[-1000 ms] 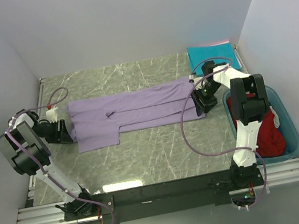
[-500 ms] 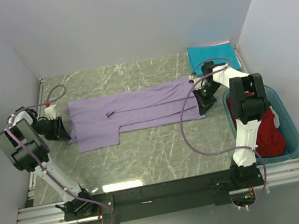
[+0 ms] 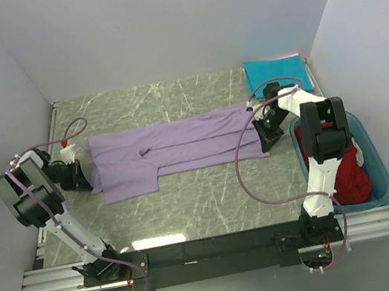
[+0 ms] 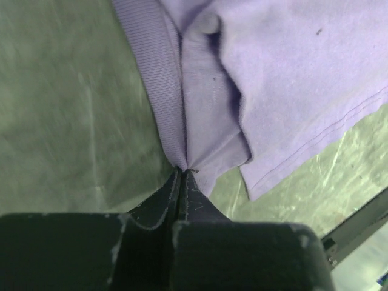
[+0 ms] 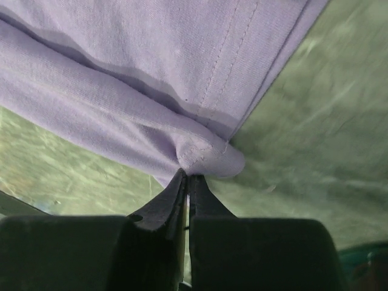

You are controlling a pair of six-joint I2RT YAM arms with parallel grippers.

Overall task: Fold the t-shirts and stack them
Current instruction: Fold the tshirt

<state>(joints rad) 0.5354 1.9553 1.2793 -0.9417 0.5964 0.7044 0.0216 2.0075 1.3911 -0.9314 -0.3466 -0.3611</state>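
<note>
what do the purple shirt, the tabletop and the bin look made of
lavender t-shirt: soft matte knit, likely cotton; ribbed collar and stitched hem show.
tabletop: glossy green veined stone, or a print of it.
bin: translucent teal plastic, apparently.

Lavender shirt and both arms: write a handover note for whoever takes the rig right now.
Left tool: shut, pinching the ribbed left end of the lavender shirt.
Right tool: shut, pinching the shirt's right end by the stitched hem.
Things: the lavender shirt lies stretched across the table, folded into a long strip. The teal shirt is at the far right corner. The dark red shirt is bunched in the bin on the right.
Done: the teal shirt looks folded, and the lavender shirt is narrowed lengthwise.
Left: fold the lavender shirt crosswise and stack it, then fold and stack the red one.
</note>
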